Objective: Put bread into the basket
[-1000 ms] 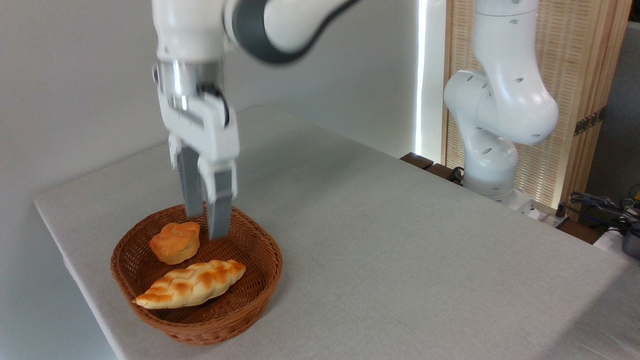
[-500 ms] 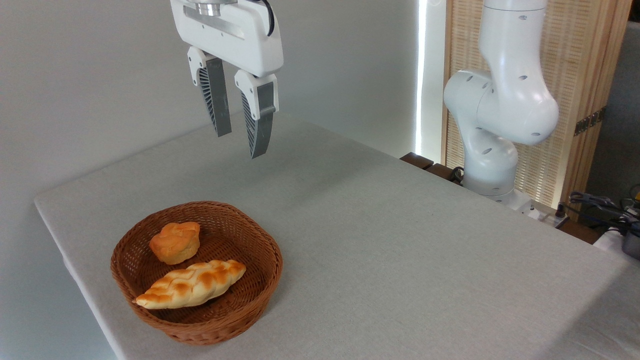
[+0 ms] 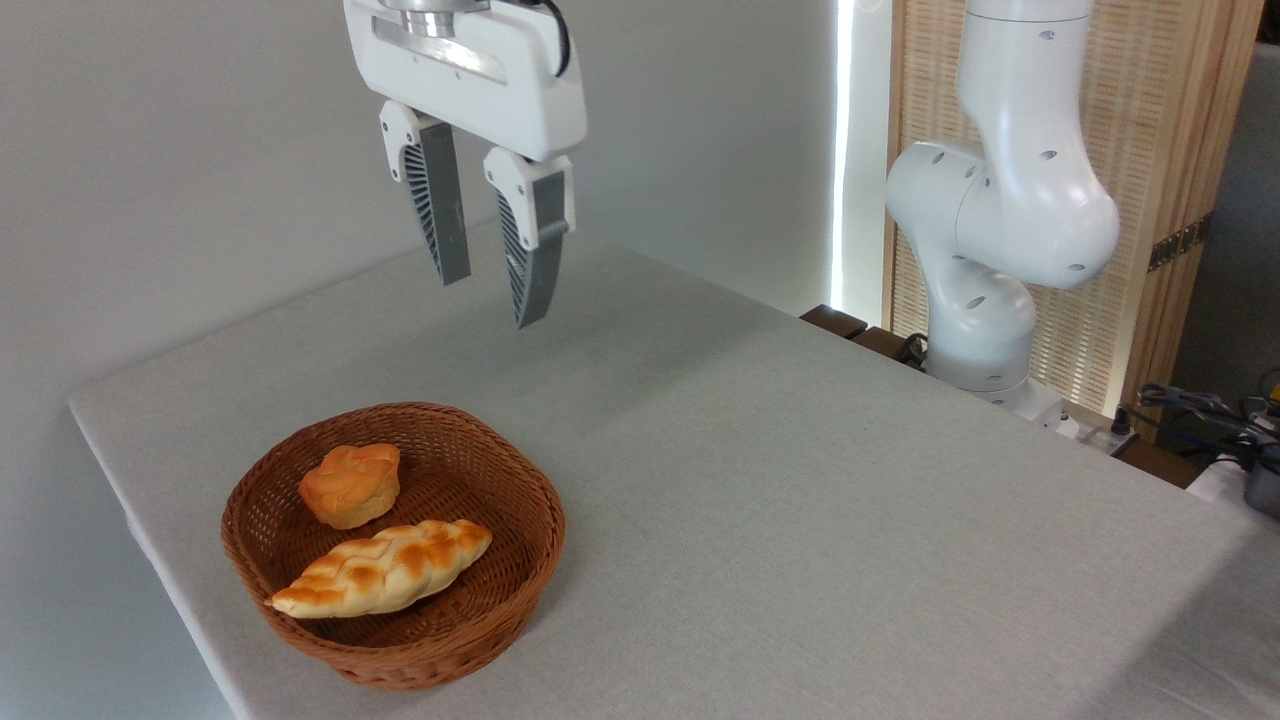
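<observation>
The bread (image 3: 382, 567), a long braided golden loaf with pointed ends, lies inside the reddish-brown wicker basket (image 3: 530, 500) near the table's front left corner. A small round orange bun (image 3: 350, 484) rests in the basket behind the loaf. My gripper (image 3: 490, 300) hangs high above the table, up and to the right of the basket, well apart from it. Its two grey fingers (image 3: 443, 215) point down and stand open with nothing between them.
The grey cloth-covered table (image 3: 800, 520) stretches right of the basket. The arm's white base (image 3: 985, 290) stands at the table's far right edge, before a slatted wooden panel. Cables and gear lie at the far right.
The gripper rose from just above the basket to high over the table, then drifted slightly right and down. The bread and bun have not moved.
</observation>
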You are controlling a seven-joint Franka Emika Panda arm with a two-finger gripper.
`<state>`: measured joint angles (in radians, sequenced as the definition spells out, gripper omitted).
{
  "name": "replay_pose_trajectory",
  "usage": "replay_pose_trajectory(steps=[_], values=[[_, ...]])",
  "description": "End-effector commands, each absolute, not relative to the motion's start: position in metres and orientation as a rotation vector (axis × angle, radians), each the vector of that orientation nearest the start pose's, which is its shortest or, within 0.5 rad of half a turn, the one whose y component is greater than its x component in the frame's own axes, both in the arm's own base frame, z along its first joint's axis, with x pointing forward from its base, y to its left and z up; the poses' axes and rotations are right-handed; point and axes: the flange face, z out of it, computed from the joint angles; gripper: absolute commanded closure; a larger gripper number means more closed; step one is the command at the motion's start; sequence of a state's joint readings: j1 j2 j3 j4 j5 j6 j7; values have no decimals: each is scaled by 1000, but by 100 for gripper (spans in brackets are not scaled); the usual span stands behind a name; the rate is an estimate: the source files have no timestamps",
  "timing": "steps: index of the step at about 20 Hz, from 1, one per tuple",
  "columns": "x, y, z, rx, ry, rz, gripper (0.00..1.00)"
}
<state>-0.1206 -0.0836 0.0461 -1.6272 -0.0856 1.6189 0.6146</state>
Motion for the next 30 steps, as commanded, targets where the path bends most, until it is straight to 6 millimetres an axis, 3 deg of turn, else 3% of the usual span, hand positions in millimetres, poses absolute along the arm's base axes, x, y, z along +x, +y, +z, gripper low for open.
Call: replay_pose_trajectory(steps=[1, 22, 30], values=[[530, -51, 652, -3027, 1094, -125, 0], [531, -48, 657, -3000, 1074, -127, 0], [534, -49, 652, -2923, 1181, -97, 0]])
